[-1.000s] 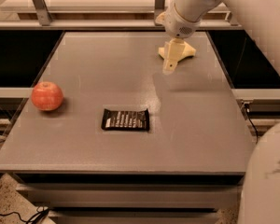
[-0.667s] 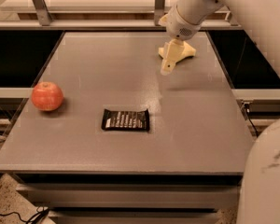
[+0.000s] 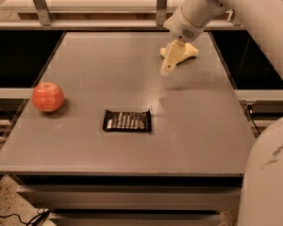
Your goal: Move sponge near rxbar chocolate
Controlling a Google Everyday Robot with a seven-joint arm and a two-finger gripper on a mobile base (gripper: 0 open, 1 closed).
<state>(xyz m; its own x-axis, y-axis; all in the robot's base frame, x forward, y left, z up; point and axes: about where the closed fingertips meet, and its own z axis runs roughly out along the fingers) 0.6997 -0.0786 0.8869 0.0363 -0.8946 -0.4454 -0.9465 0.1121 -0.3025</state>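
Note:
The pale yellow sponge lies at the far right of the grey table. My gripper is cream-coloured and hangs over the sponge's left end, pointing down and to the left. It partly covers the sponge. It is open and does not hold the sponge. The rxbar chocolate is a flat black bar with white lettering. It lies near the middle front of the table, well away from the sponge and to the front left of it.
A red apple sits at the table's left edge. My white arm reaches in from the upper right. A rail with metal posts runs behind the table. Dark gaps flank the table on both sides.
My gripper has edged slightly toward the front left. The sponge, the bar and the apple have not moved.

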